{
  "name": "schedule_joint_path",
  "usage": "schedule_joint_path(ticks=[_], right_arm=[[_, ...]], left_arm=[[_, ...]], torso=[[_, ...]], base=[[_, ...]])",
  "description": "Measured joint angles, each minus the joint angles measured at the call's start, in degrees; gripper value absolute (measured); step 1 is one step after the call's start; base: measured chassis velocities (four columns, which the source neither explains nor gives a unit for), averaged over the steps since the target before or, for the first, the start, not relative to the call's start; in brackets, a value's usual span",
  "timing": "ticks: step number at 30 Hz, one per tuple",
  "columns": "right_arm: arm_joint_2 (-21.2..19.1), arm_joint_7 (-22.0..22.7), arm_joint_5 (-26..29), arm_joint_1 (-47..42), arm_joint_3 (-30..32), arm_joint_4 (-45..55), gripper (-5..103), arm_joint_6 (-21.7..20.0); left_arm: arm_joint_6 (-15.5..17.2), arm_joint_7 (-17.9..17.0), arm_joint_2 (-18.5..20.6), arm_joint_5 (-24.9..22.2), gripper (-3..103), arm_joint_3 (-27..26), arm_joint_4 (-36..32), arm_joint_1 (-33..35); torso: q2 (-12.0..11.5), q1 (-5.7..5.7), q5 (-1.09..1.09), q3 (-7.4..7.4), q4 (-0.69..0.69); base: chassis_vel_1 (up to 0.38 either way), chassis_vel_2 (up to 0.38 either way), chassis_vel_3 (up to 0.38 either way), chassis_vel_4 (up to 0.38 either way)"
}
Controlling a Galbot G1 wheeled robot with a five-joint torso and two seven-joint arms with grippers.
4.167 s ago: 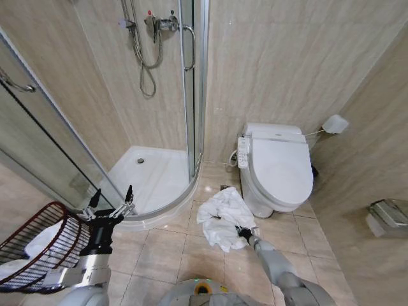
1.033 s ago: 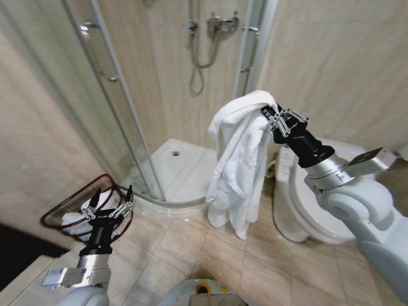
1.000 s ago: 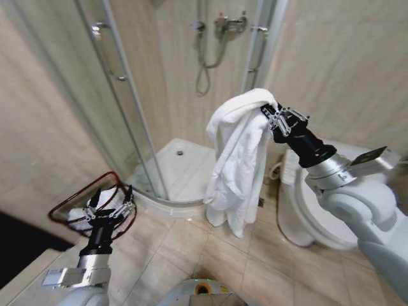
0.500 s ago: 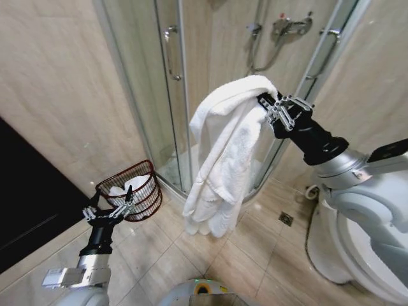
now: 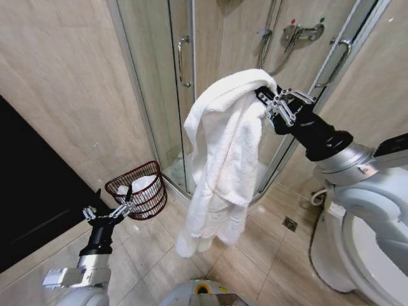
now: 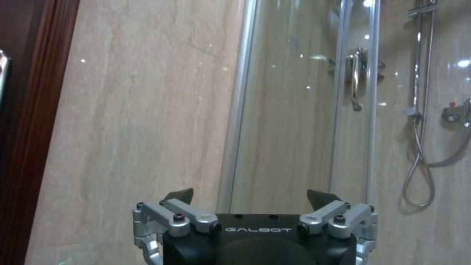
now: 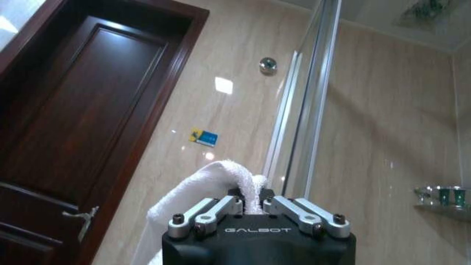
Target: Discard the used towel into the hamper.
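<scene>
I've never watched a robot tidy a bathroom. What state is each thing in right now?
Towel: hanging in the air, off the floor.
Right gripper: raised, shut on the towel.
Left gripper: low, open, holding nothing.
Hamper: upright on the floor, white cloth inside.
Shower door: open.

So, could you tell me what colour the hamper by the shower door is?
Dark reddish-brown wire; the hamper shows best in the head view.

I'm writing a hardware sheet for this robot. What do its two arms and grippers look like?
Both arms have glossy light-grey shells ending in a black cylindrical wrist. Each gripper, left gripper and right gripper, has bare silver metal linkage fingers with dark screws and dark pointed tips. The black gripper body carries white "GALBOT" lettering. The right arm bears a dark rectangular patch.
</scene>
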Motion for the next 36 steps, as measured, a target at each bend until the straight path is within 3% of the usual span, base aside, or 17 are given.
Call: schedule_joint_path(ticks=[20,36], right_arm=[[0.71,0.01,0.06,-1.18,0.68,0.03,9,0.38],[2.09,1.40,0.21,-1.88,1.86,0.85,9,0.42]], left_arm=[[0.00,0.00,0.00,0.00,100,0.00,0.00,0.00],[0.00,0.00,0.00,0.00,100,0.00,0.00,0.00]], torso=[[5.14,2.31,-0.01,2.82,0.00],[7.62,3.48,-0.01,4.11,0.01]], base=[[0.000,0.000,0.000,0.000],[0.000,0.000,0.000,0.000]])
